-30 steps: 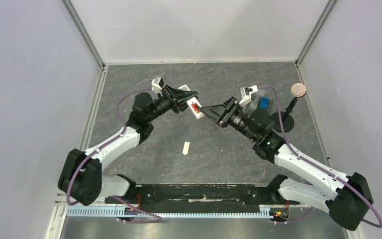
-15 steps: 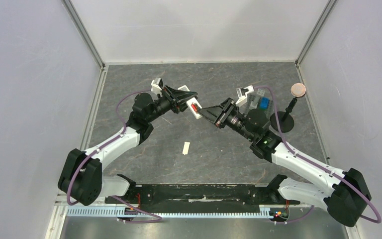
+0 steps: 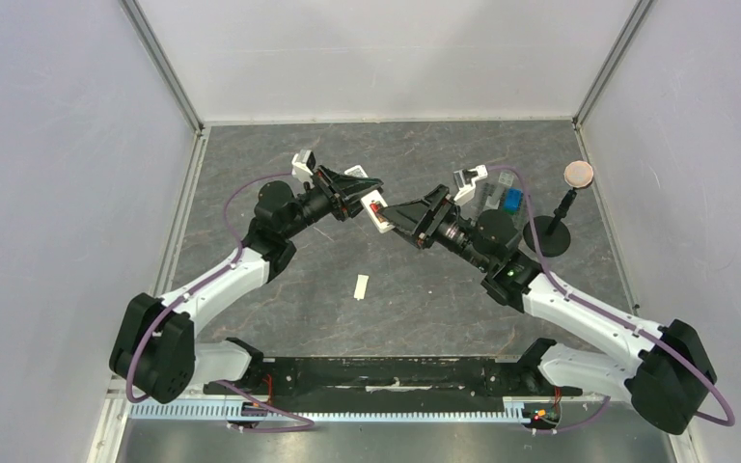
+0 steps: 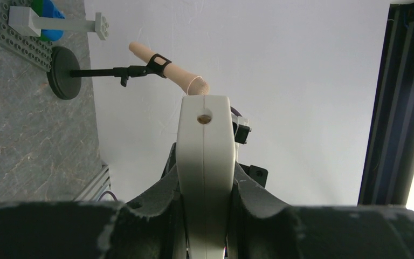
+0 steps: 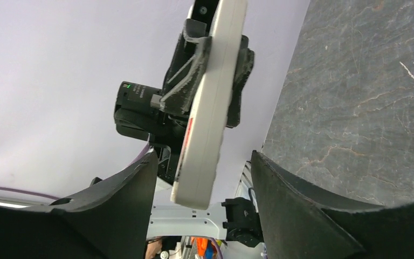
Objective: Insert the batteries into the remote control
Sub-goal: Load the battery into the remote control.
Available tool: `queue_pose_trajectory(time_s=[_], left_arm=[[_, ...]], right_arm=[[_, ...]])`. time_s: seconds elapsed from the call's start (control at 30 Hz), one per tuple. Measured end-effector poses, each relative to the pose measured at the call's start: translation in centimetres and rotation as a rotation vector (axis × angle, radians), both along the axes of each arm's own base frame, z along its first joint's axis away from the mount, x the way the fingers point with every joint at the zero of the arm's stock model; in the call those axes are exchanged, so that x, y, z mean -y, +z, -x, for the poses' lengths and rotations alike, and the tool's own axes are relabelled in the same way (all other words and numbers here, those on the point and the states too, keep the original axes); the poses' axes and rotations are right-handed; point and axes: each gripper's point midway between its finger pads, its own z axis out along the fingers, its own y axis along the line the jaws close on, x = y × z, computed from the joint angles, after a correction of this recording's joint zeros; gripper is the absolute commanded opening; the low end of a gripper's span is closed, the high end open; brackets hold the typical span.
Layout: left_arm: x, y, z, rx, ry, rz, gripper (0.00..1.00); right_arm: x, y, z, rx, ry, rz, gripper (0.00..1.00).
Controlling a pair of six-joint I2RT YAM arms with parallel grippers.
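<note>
Above the desk [image 3: 425, 309], the left pincer [image 3: 357, 200] is clamped on the remote control [image 3: 382, 216]. The right pincer [image 3: 401, 214] stands apart around the remote's free end. A red battery [image 3: 377, 205] shows in its back, so loading looks underway. The next move calls for seating the second battery, unseen here, squarely.

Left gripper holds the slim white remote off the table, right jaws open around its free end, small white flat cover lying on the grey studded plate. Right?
No: the top view shows the small white flat cover lying on the dark table between the arms, apart from the slim white remote. The rest stands.
</note>
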Motion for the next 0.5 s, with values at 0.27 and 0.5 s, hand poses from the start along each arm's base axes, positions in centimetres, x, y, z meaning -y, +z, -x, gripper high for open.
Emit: queue_pose_trajectory(time_s=[0.27,0.5], left_arm=[[0.0,-0.3,0.1,0.004,-0.002,-0.012,0.02],[0.0,-0.5,0.1,0.013,-0.003,-0.026,0.02]], right_arm=[[1.0,2.1,1.0,0.039,-0.001,-0.050,0.54],[0.9,0.7,0.9,0.000,0.006,-0.017,0.46]])
